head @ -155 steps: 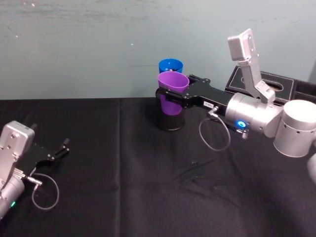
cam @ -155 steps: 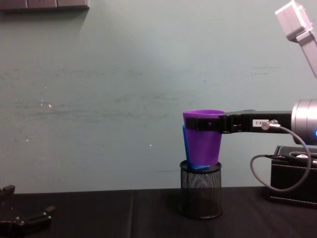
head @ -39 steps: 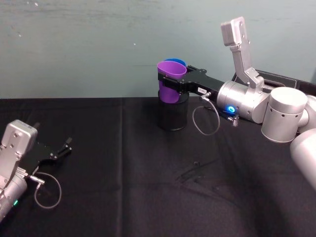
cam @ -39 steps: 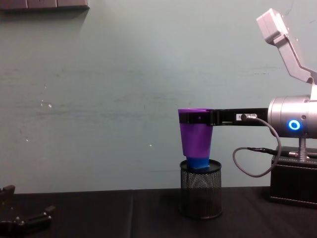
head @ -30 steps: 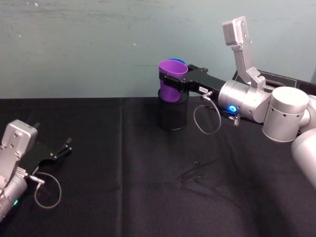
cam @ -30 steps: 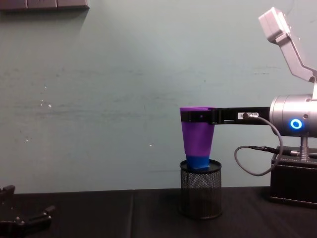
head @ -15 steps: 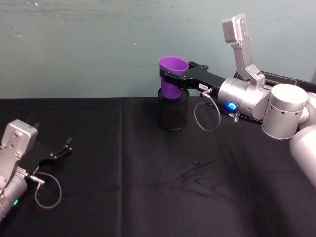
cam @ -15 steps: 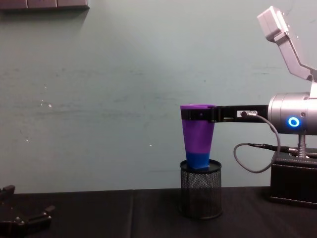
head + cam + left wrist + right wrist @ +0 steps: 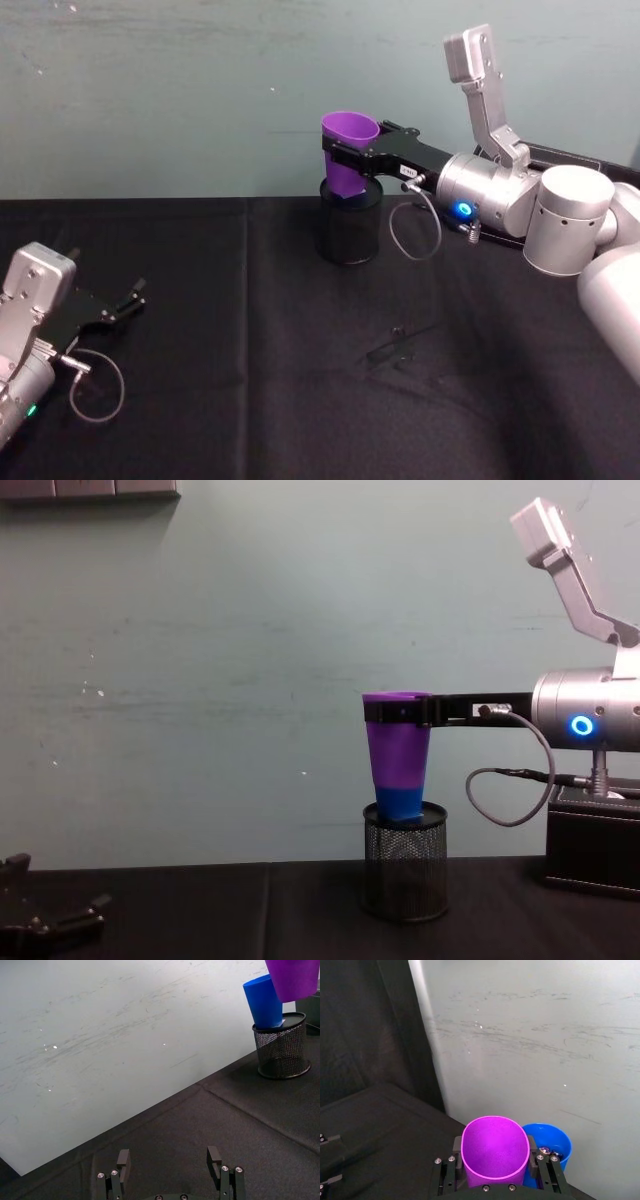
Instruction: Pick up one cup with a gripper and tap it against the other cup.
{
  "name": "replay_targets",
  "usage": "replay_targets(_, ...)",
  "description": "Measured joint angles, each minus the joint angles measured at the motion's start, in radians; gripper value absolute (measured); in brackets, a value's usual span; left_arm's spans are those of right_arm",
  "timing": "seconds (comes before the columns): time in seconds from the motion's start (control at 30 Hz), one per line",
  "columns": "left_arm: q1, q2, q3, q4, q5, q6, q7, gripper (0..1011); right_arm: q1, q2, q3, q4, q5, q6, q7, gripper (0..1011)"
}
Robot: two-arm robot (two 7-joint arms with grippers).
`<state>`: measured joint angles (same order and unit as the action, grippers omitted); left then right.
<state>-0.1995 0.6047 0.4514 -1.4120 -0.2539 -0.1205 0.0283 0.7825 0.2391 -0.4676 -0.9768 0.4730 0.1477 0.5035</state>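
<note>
Purple cup (image 9: 348,150) is up in the air, upright, directly over the black mesh pen holder (image 9: 347,235) at the back of the tabletop (image 9: 250,380), close to the wall. Right gripper (image 9: 350,160) has it just under the rim, fingers (image 9: 534,1164) clamped on opp. sides. In the right wrist view the cup's mouth looks squeezed a bit oval.

Blue cup (image 9: 264,1002) stands on the pen holder, leaning slightly. Purple cup sits right against its upper part, rims side by side. Can't tell if they actually touch.

Right arm comes in from the right approx. level, forearm stretched straight at the cup, blue ring (image 9: 580,725) glowing on the silver wrist. Grey camera bracket (image 9: 560,565) slants up & back above it. Black box (image 9: 590,845) sits on the tabletop behind the arm.

Left gripper (image 9: 125,300) lies low at the left edge of the tabletop, well apart from the cups. Its fingers (image 9: 123,1157) are apart w/ nothing between them.
</note>
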Motion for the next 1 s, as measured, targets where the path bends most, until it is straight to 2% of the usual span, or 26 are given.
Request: replay_targets(1.0, 0.000, 0.000, 0.000, 0.000, 0.000, 0.000, 0.000, 1000, 0.036, -0.033, 0.024, 0.067, -0.032, -0.018, 0.000, 715)
